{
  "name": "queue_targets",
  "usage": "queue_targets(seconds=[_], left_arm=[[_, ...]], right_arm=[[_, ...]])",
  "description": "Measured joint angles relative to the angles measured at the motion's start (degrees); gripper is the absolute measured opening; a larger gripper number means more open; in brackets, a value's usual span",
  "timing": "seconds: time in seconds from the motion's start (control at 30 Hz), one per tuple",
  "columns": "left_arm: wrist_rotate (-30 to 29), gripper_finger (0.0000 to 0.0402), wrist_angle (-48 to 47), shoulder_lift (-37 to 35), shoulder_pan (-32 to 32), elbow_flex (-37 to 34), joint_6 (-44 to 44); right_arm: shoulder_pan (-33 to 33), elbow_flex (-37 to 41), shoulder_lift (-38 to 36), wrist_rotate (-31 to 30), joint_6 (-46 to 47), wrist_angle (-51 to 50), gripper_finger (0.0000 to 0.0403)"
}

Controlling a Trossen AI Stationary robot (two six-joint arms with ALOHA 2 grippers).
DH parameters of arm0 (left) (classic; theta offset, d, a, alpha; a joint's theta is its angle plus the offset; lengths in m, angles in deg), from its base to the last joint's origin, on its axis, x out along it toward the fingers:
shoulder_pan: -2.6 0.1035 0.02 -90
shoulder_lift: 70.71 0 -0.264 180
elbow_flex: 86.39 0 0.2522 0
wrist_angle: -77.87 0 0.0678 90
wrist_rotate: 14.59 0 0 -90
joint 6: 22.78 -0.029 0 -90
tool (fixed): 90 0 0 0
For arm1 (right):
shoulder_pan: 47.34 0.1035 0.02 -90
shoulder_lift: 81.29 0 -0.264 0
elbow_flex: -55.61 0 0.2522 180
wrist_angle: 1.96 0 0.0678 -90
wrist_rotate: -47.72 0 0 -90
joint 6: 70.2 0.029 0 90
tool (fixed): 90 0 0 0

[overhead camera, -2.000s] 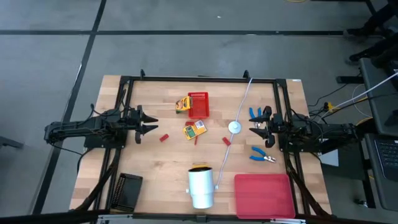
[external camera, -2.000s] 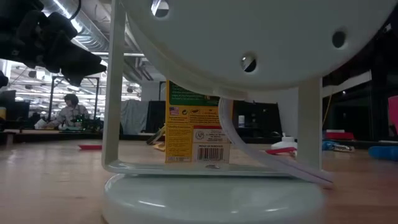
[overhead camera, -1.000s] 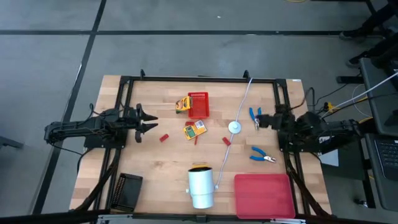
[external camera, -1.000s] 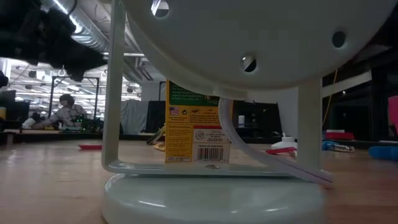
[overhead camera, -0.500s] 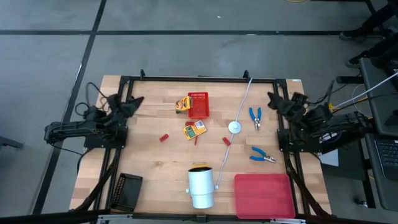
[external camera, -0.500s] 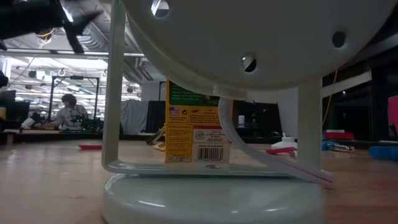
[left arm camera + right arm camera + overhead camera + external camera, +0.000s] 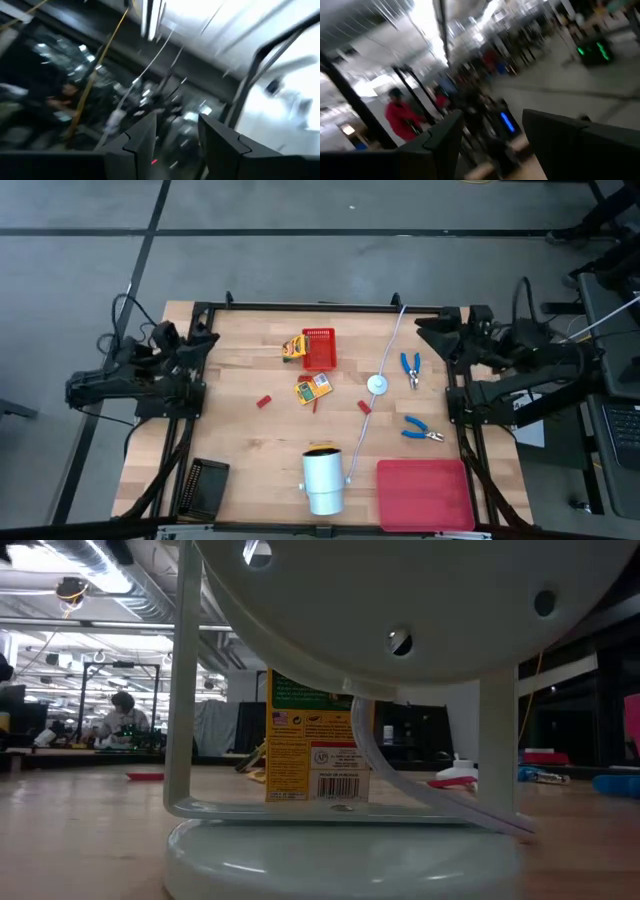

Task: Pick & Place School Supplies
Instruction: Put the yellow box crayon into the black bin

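Note:
Nothing is held. One yellow-and-green box [image 7: 313, 389] lies flat at the table's middle. A second [image 7: 292, 347] lies beside a red basket [image 7: 319, 348]. A third stands upright [image 7: 318, 740] behind the white cylinder [image 7: 323, 480]. Tiny red blocks [image 7: 264, 401] [image 7: 365, 407] rest on the wood. Two blue-handled tools [image 7: 410, 367] [image 7: 422, 430] lie on the right side. My left gripper [image 7: 203, 340] [image 7: 177, 145] is open, raised by the left frame post. My right gripper [image 7: 430, 330] [image 7: 492, 145] is open, raised near the far right corner. Both wrist views look into the room.
A white round disc [image 7: 377, 384] on a white cord lies between the boxes and the blue tools. A flat red tray [image 7: 425, 493] sits at the near right, a black ribbed object [image 7: 207, 485] at the near left. A black frame [image 7: 320, 306] borders the table.
Both arms have drawn back from the table's middle and tipped their grippers upward. The left gripper went toward the left and far edges. The right gripper left the blue tool by the disc and rose toward the far right corner. The supplies stayed where they were.

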Motion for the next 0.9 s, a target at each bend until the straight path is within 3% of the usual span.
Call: queue_targets(seconds=[0.13, 0.23, 0.37, 0.43, 0.53, 0.63, 0.73, 0.9], left_arm=[[-7.6, 0.0144, -19.8, 6.9, 0.0, 13.6, -7.6], [-19.9, 0.0144, -42.8, 13.8, 0.0, 25.1, -10.6], [-36.2, 0.0144, -66.6, 23.5, 0.0, 37.0, -4.8], [-39.0, 0.0144, -76.0, 27.7, 0.0, 40.8, -0.8], [-36.3, 0.0144, -85.2, 33.7, 0.0, 42.9, -0.9], [-26.1, 0.0149, -85.9, 38.3, -0.7, 41.8, -7.1], [-15.7, 0.0162, -78.8, 41.1, -3.9, 38.3, -15.2], [-13.9, 0.0190, -61.0, 42.6, -8.9, 31.0, -12.9]], right_arm=[[0.0, -8.5, 3.2, 0.0, 8.4, -18.7, 0.0212], [0.0, -13.4, 5.1, -0.6, 17.9, -33.8, 0.0212], [0.0, -16.3, 7.4, -1.7, 30.6, -51.1, 0.0212], [0.0, -16.3, 8.3, -1.7, 34.7, -55.7, 0.0212], [0.0, -16.3, 9.9, -1.6, 35.5, -57.3, 0.0212], [-0.1, -16.3, 11.0, -1.7, 34.1, -56.5, 0.0212], [-0.1, -16.3, 11.6, -2.2, 32.1, -55.2, 0.0212], [-0.1, -16.3, 11.6, -3.2, 29.0, -51.2, 0.0212]])
